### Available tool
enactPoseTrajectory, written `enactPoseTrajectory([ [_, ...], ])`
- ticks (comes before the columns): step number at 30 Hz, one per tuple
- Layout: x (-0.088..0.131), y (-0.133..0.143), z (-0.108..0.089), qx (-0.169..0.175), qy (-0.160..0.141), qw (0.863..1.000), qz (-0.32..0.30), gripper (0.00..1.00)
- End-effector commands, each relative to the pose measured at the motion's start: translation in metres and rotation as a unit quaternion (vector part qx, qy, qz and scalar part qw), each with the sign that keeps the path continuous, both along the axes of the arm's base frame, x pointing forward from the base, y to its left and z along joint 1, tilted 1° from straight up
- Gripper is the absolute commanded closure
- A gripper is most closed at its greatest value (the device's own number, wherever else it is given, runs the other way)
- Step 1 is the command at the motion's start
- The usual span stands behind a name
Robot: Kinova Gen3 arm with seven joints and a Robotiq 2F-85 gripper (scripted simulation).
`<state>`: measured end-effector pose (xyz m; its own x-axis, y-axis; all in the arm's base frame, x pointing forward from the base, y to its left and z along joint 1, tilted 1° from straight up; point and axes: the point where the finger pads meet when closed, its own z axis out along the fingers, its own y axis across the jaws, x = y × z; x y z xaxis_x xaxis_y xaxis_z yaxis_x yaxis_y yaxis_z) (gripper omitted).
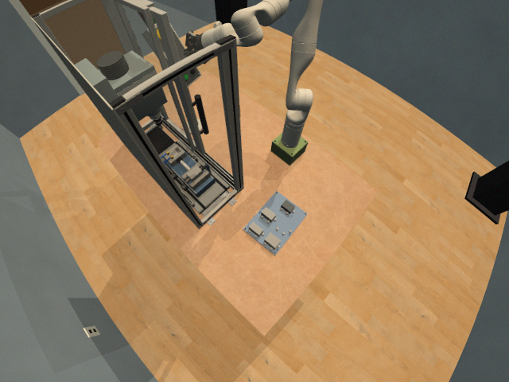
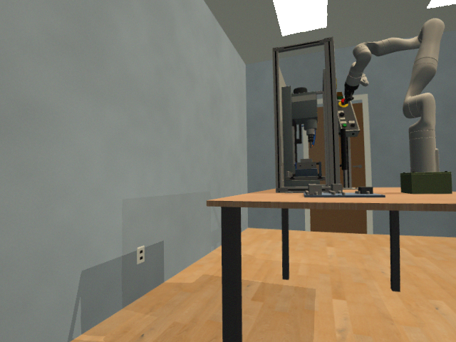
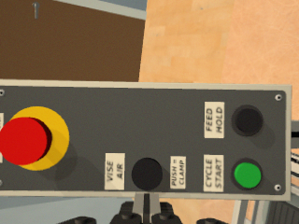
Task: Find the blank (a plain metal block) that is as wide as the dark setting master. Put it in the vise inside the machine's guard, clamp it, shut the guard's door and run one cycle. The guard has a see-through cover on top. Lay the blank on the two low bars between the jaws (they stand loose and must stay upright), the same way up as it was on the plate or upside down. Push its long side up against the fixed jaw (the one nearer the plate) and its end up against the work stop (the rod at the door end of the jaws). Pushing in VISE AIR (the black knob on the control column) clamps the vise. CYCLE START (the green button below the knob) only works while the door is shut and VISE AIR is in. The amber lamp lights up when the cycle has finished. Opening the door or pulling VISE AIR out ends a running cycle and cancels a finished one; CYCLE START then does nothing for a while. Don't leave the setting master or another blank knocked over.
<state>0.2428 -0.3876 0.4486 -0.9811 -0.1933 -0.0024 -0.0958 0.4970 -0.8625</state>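
Blue-grey walls around one wood-topped table; on it, one guard frame (image 1: pixel 235 123) (image 2: pixel 330 110), one plate (image 1: pixel 293 222) (image 2: pixel 345 195) bearing three pale blanks and one dark setting master (image 1: pixel 287 206) (image 2: pixel 365 189), and one pale block (image 1: pixel 196 174) (image 2: pixel 306 164) apparently in the vise. One gripper (image 1: pixel 191 43) (image 2: pixel 347 99) (image 3: pixel 147 198), fingertips pressed together, empty, at one VISE AIR knob (image 3: pixel 147 174). Step in hand, seemingly: clamping, calling for a straight push or, if already in, withdrawal toward the door.

Matt black plastic knob (image 3: pixel 147 174); woodgrain floor (image 1: pixel 394 283) (image 2: pixel 331 257).
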Motion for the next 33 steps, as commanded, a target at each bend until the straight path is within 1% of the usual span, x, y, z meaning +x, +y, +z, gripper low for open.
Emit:
enactPoseTrajectory([
  [1,-0.002,-0.001,0.001,0.002,0.000,1.000,-0.002,0.90],
  [20,-0.002,-0.001,0.001,0.002,0.000,1.000,-0.002,0.90],
  [22,-0.009,0.015,-0.009,0.045,0.009,0.999,0.000,0.90],
  [25,-0.023,0.037,-0.024,0.112,0.022,0.993,0.000,0.90],
  [33,-0.023,0.037,-0.024,0.112,0.022,0.993,0.000,0.90],
])
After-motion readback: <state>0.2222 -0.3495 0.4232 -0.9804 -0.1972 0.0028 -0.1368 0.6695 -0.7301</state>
